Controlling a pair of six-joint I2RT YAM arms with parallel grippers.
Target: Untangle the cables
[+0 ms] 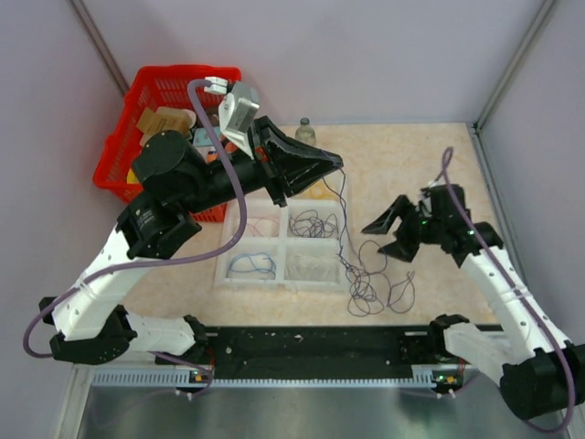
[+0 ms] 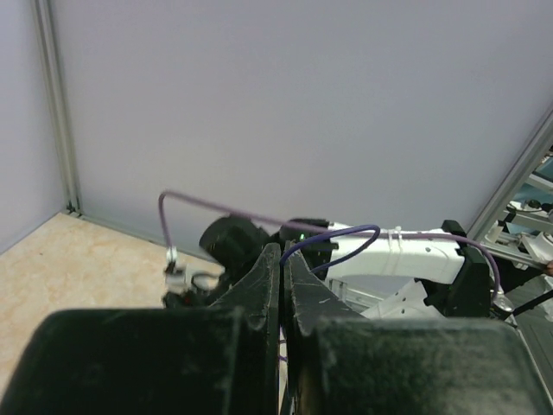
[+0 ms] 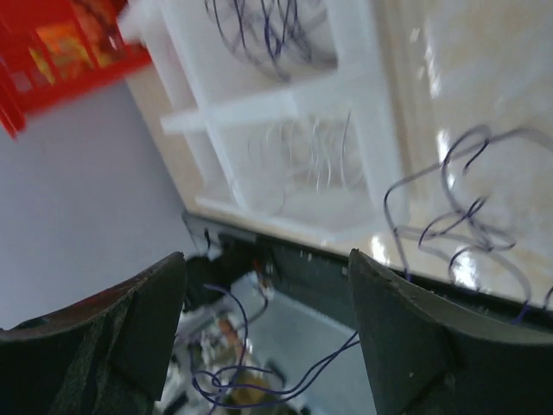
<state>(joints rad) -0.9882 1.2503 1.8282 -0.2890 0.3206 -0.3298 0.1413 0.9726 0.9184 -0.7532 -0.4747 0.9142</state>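
The left gripper (image 1: pixel 335 165), pressed together on one strand, trails the cables (image 1: pixel 370 279) down beside the spread right gripper (image 1: pixel 388 238); they look light, floppy and snag-prone, so a single outer loop seems best to take.

Hanging cables (image 1: pixel 345 219) cross the gap between tray (image 1: pixel 274 284) and right fingers (image 1: pixel 386 216).

No text, brand, number or sign can be read in any view; the packets (image 1: pixel 166 119) in the red basket (image 1: pixel 117 151) carry coloured print, too small to make out from above and smeared to orange and yellow blurs in the right wrist view; the small bottle (image 1: pixel 305 133) on the desk (image 1: pixel 430 155) is too small to show whether it bears a label.
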